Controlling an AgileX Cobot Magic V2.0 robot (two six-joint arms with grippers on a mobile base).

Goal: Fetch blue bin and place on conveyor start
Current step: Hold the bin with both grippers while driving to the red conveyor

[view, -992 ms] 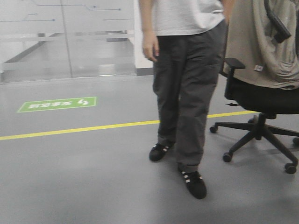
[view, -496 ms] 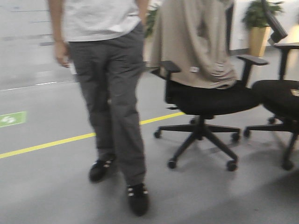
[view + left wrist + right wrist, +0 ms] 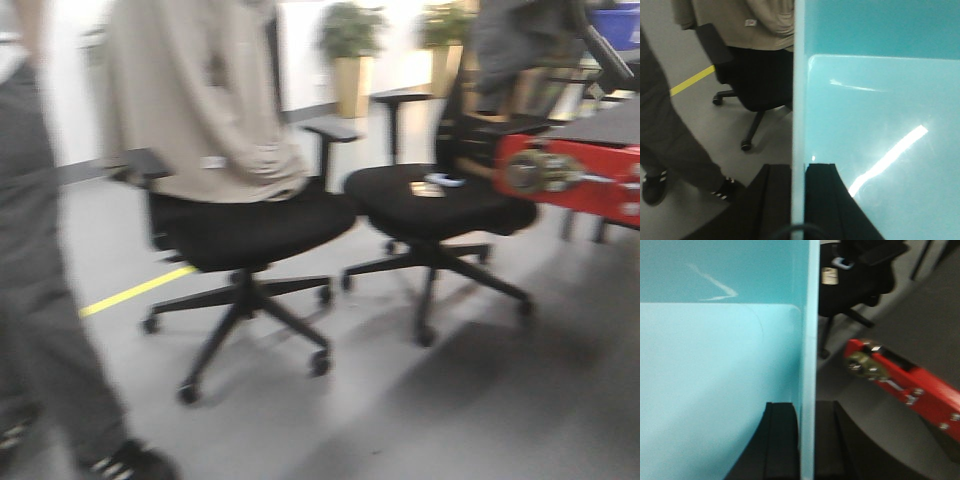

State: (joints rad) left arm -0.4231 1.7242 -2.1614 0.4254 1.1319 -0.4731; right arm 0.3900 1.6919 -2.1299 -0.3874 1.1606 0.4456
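Observation:
The pale turquoise blue bin point(image 3: 875, 125) fills the right of the left wrist view and the left of the right wrist view point(image 3: 715, 380). My left gripper point(image 3: 798, 172) is shut on the bin's left wall, one black finger inside and one outside. My right gripper point(image 3: 807, 410) is shut on the bin's right wall the same way. The bin hangs above the grey floor. The conveyor start, a dark belt with a glossy red frame and bolts point(image 3: 570, 178), shows at the right of the front view and in the right wrist view point(image 3: 905, 382). No gripper shows in the front view.
Two black office chairs stand ahead: one draped with a beige jacket point(image 3: 230, 215), one with small items on its seat point(image 3: 430, 200). A person in grey trousers point(image 3: 40, 300) stands at the far left. A yellow floor line point(image 3: 135, 290) and potted plants point(image 3: 350, 55) lie behind.
The front view has swung to the right: the person slid from centre to the far left, the chairs came to the centre, and the red conveyor frame entered at the right.

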